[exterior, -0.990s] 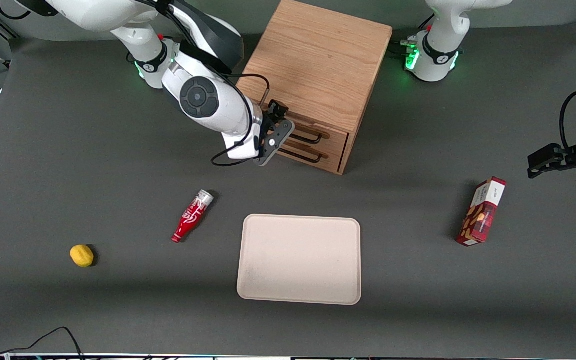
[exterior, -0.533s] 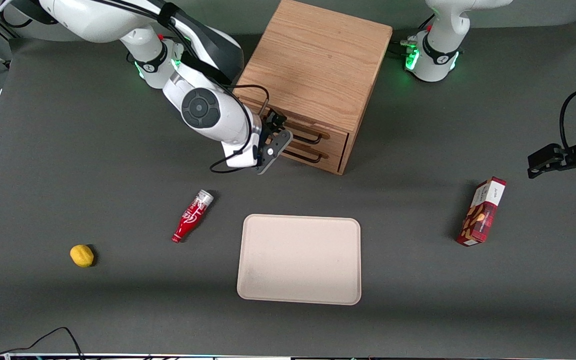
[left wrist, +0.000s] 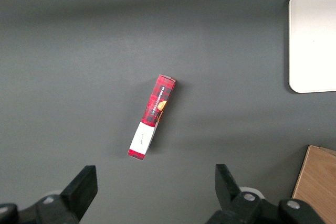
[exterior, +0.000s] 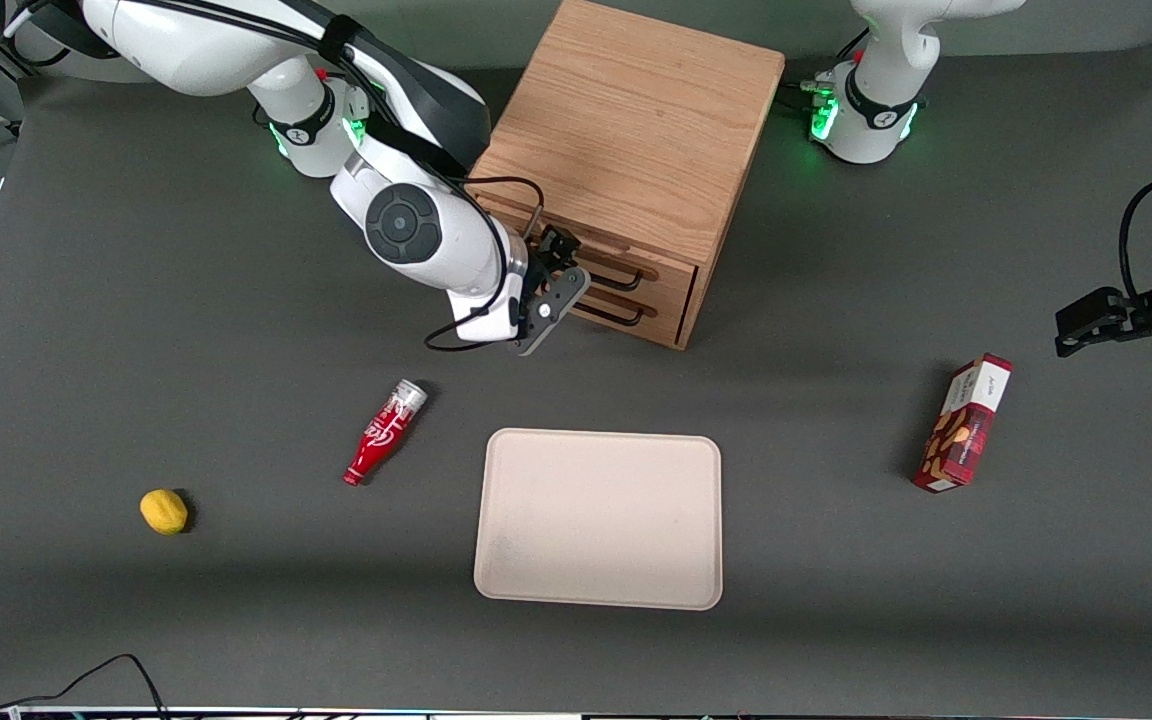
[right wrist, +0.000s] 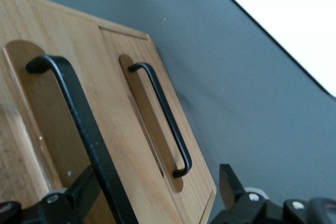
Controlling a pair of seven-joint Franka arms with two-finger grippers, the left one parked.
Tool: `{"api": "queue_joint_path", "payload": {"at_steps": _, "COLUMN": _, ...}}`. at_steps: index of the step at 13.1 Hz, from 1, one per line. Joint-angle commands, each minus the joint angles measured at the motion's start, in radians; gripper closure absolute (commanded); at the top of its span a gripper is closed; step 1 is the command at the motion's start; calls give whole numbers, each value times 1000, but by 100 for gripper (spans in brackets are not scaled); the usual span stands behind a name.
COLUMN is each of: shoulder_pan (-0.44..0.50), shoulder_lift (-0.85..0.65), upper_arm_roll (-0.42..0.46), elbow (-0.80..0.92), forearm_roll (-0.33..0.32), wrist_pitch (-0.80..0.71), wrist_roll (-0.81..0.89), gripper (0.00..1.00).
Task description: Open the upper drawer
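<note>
Front view: the gripper [exterior: 558,262] is held at the upper drawer [exterior: 633,262] of the oak cabinet [exterior: 626,140], its fingers [right wrist: 231,184] spread, one apparently alongside the black handle [right wrist: 84,124]; the drawer is seen shut.

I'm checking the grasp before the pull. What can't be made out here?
- Gripper, in front of the cabinet: the front view's wrist hides any contact with the upper drawer's handle.
- Right wrist view: the handle's end is cut off by the edge.
- Drawer contents: hidden, both fronts shut.
</note>
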Motion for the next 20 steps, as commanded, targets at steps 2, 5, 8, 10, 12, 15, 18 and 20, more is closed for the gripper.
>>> {"api": "queue_joint_path", "payload": {"at_steps": 2, "shoulder_pan": 25, "shoulder_lift": 112, "upper_arm_roll": 7, "elbow": 106, "forearm_roll": -105, "wrist_pitch": -3, "wrist_roll": 73, "gripper": 0}}
{"api": "queue_joint_path", "payload": {"at_steps": 5, "shoulder_pan": 25, "shoulder_lift": 137, "upper_arm_roll": -4, "elbow": 160, "forearm_roll": -116, "wrist_pitch": -9, "wrist_roll": 68, "gripper": 0}}
{"api": "queue_joint_path", "payload": {"at_steps": 8, "shoulder_pan": 25, "shoulder_lift": 168, "upper_arm_roll": -22, "elbow": 215, "forearm_roll": -124, "wrist_pitch": -14, "wrist_roll": 62, "gripper": 0}}
{"api": "queue_joint_path", "payload": {"at_steps": 10, "shoulder_pan": 25, "shoulder_lift": 183, "upper_arm_roll": -30, "elbow": 226, "forearm_roll": -144, "wrist_pitch": -14, "wrist_roll": 60, "gripper": 0}}
{"api": "queue_joint_path", "payload": {"at_steps": 12, "shoulder_pan": 25, "shoulder_lift": 198, "upper_arm_roll": -42, "elbow": 245, "forearm_roll": -155, "wrist_pitch": -14, "wrist_roll": 60, "gripper": 0}}
{"api": "queue_joint_path", "payload": {"at_steps": 15, "shoulder_pan": 27, "shoulder_lift": 223, "upper_arm_roll": -59, "elbow": 309, "forearm_roll": -164, "wrist_pitch": -50, "wrist_roll": 56, "gripper": 0}}
{"api": "queue_joint_path", "payload": {"at_steps": 18, "shoulder_pan": 25, "shoulder_lift": 241, "upper_arm_roll": -64, "elbow": 358, "forearm_roll": -164, "wrist_pitch": -84, "wrist_roll": 30, "gripper": 0}}
{"api": "queue_joint_path", "payload": {"at_steps": 20, "shoulder_pan": 27, "shoulder_lift": 243, "upper_arm_roll": -74, "elbow": 361, "forearm_roll": -165, "wrist_pitch": -84, "wrist_roll": 11, "gripper": 0}}
